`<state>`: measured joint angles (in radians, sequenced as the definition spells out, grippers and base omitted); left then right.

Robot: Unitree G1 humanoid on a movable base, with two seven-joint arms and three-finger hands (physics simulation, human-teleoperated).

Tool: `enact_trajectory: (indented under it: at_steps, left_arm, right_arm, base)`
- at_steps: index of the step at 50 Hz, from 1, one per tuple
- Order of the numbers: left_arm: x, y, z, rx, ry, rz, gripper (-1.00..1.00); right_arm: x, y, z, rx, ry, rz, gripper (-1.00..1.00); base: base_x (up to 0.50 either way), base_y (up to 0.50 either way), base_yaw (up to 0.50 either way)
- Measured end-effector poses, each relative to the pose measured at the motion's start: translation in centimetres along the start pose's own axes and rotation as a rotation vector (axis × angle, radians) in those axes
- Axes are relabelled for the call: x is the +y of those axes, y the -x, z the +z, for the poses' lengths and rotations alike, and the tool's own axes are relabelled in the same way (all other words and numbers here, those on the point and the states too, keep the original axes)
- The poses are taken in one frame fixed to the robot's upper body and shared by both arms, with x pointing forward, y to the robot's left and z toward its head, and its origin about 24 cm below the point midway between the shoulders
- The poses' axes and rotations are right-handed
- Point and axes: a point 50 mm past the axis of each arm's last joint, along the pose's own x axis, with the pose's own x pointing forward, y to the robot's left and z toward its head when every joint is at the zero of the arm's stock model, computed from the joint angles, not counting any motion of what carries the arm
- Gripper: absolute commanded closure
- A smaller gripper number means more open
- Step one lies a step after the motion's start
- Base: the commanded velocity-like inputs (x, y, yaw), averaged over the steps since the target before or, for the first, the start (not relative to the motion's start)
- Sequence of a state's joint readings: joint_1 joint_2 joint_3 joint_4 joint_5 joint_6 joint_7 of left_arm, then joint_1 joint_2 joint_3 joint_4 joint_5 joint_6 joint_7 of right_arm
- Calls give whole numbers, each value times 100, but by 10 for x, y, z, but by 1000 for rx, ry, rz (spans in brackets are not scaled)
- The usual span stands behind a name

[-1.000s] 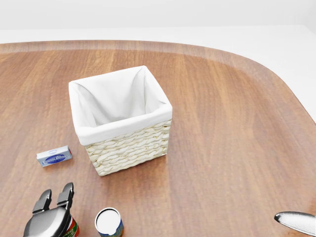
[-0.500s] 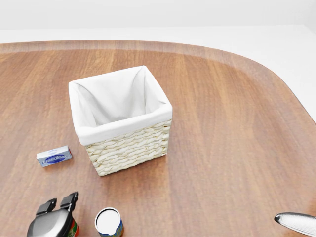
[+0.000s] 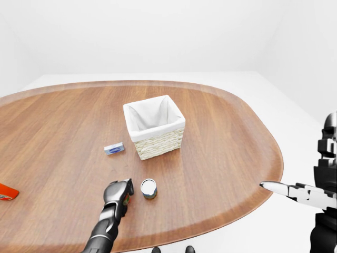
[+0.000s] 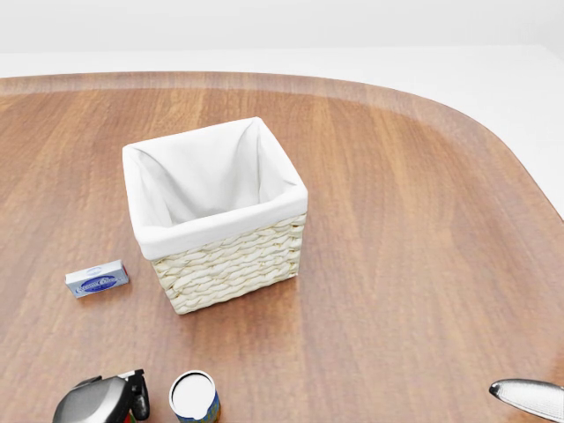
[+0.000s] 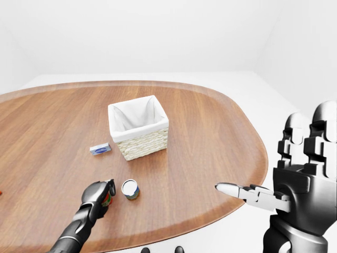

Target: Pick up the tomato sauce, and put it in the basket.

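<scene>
Currently the left hand (image 3: 120, 191) sits low on the wooden table (image 3: 221, 132), near the bottom edge in the left-eye view, with its fingers curled down over the tomato sauce (image 5: 107, 200). Only a sliver of the can's red and green label shows past the fingers in the eye views; in the head view the hand covers it almost completely. Fingers look wrapped round the can, and it stands on the table surface.

Just right of that hand is a second can (image 4: 195, 397), upright, white lid up, blue label. It stands close beside the hand, and I can't tell whether they touch.

Basket (image 4: 216, 216) is up-table from both cans, near the table's middle: woven wicker with a white cloth liner folded over the rim, inside looks bare. It's turned slightly, one corner pointing toward the bottom of the head view.

Small blue-and-white box (image 4: 97, 279) lies flat on the table to the left of the basket, apart from it.

Orange-red item (image 3: 8, 192) lies at the far left edge of the left-eye view, cut off by the frame.

Right hand (image 5: 303, 163) is off the table's right side, well apart from everything, holding nothing; fingers held upright and bent at the knuckles, one finger (image 5: 239, 191) sticking out over the table edge.
</scene>
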<state>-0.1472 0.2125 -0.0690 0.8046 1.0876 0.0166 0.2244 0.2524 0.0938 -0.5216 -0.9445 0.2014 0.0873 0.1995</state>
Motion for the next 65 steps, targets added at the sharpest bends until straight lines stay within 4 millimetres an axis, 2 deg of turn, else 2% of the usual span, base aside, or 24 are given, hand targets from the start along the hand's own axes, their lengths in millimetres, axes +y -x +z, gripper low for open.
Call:
enact_trajectory:
  at_steps: [12,26,45,54,65]
  left_arm:
    - [5,0,2,0,43,25,100]
    - [61,0,8,5,214,279,100]
    - [115,16,14,-55,372,505,100]
    - [154,28,37,-177,396,588,100]
    - [219,33,84,-391,393,672,100]
  right_arm:
    - [0,-1,1,-7,2,2,-100]
    - [0,0,1,-3,1,2,-100]
    - [0,0,-1,8,-1,1,-100]
    - [1,0,-2,8,-2,3,-100]
    - [1,0,-2,7,-3,2,-100]
  base:
    - [0,0,0]
    - [0,0,0]
    - [0,0,0]
    - [0,0,0]
    - [0,0,0]
